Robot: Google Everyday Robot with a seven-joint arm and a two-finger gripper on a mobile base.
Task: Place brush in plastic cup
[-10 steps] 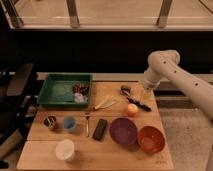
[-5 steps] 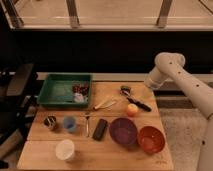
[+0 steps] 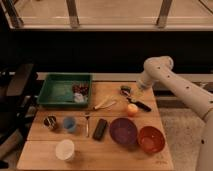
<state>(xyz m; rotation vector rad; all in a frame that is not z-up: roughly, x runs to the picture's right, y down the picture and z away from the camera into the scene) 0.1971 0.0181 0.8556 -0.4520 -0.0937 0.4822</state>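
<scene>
In the camera view, the claw is hanging at the end of the white arm, up and a little to the right of the purple bowl, low over the far part of the counter. Its fingers are standing apart and are gripping nothing. The arm is reaching in from the right edge and bending down at its elbow.

The brush is lying flat on the counter straight beyond the purple bowl. Its greyish head is pointing away from the bowl, just beside the claw, and its black handle is slanting back toward the bowl's right. An orange ball is sitting between the brush and the bowl, close against the handle.

The plastic cup is standing upright well to the left of the purple bowl, apart from the brush. A black block is lying just left of the bowl, and a thin utensil is lying between it and the cup. A dark metal cup is standing farther left. A white cup is standing to the bowl's near left. A red bowl is sitting just right of the purple one. A cream utensil and a green tray are resting beyond it, to the left.
</scene>
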